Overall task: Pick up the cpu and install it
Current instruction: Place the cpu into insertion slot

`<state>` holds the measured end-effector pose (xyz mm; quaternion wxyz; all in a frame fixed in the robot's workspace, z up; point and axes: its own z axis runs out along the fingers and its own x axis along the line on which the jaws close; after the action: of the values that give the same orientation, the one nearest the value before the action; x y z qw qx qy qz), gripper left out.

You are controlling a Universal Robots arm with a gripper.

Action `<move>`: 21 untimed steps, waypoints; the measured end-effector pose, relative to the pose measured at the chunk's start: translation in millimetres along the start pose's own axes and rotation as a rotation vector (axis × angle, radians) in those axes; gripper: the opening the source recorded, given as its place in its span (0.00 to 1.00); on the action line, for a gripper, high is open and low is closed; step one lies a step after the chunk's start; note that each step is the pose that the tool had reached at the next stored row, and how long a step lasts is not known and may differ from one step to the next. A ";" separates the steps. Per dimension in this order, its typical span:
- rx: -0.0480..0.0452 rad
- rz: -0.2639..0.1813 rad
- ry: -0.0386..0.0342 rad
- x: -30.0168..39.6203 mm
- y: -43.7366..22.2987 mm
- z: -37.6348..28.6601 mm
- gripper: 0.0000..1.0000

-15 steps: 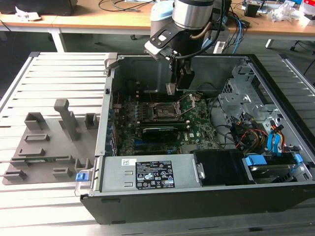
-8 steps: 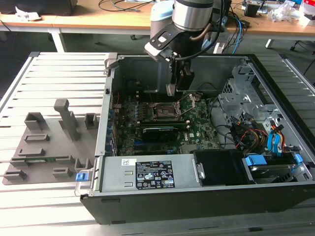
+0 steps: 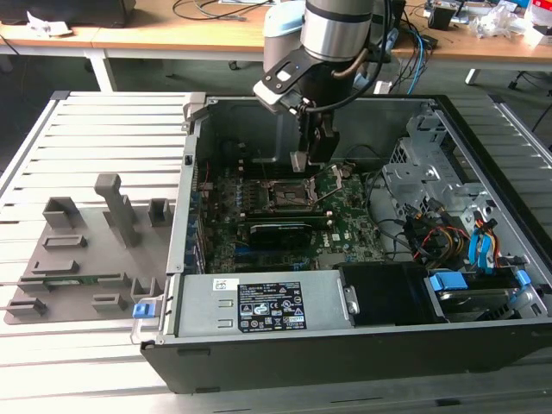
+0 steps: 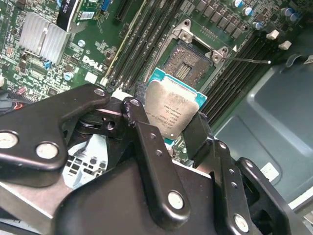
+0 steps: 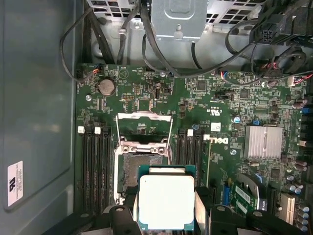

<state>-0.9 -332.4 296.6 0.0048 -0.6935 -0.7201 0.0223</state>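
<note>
Pincer (image 4: 165, 117) clenched on cpu (image 4: 172, 105): flat square, matte silver plate, green rim. Beneath pincer, open metal-framed socket (image 5: 133, 171) on the green board inside the black case (image 3: 345, 362).

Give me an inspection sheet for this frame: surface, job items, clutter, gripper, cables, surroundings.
Surface: slatted metal table with an open computer case on it.
Job's things: cpu held close to the open socket, not seated.
Clutter: grey fixture tray on the exterior view's left of the case.
Gripper: gripper shut on the cpu, inside the case.
Cables: black cables above the board; blue cables.
Surroundings: wooden desks behind.
</note>
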 end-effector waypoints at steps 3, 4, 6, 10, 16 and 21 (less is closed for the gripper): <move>0.0000 0.000 0.0000 0.1 0.1 3.0 0.55; 0.0000 0.000 -0.0001 0.1 0.2 4.7 0.55; 0.0001 0.000 -0.0001 0.1 0.2 6.5 0.55; 0.0000 0.000 -0.0001 0.2 0.4 9.8 0.55; 0.0000 0.000 -0.0001 0.5 0.5 18.6 0.55; 0.0000 0.000 0.0000 3.8 -5.1 25.6 0.55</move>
<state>-7.1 -329.4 271.1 0.0048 -0.6935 -0.7201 0.0223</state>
